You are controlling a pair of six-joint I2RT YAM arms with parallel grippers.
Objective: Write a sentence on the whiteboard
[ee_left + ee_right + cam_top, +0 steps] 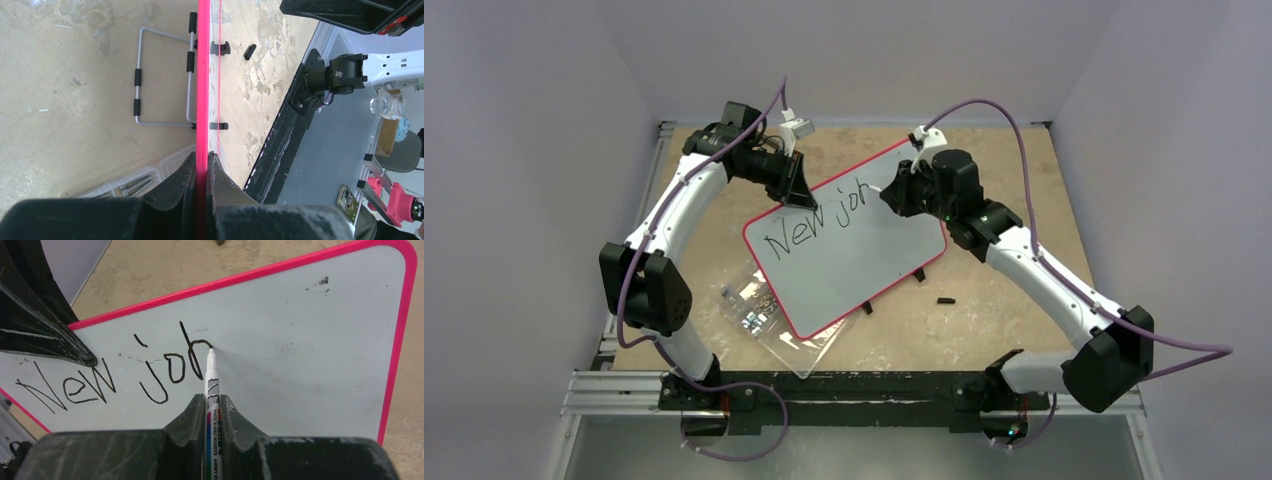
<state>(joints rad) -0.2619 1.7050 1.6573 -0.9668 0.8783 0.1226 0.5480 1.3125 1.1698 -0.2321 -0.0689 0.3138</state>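
Note:
The whiteboard [864, 262] with its red rim lies tilted across the middle of the table. Black writing [809, 225] on it reads "New job"; it also shows in the right wrist view [165, 372]. My left gripper [796, 190] is shut on the board's far left rim [202, 100], seen edge-on between its fingers. My right gripper [886, 195] is shut on a white whiteboard marker [212, 405]. The marker's tip [210, 351] touches the board at the top of the "b".
A clear plastic box of screws [769, 315] lies partly under the board's near left corner. The black marker cap [945, 299] lies on the table right of the board. The board's wire stand [162, 80] and black feet [220, 48] show underneath it.

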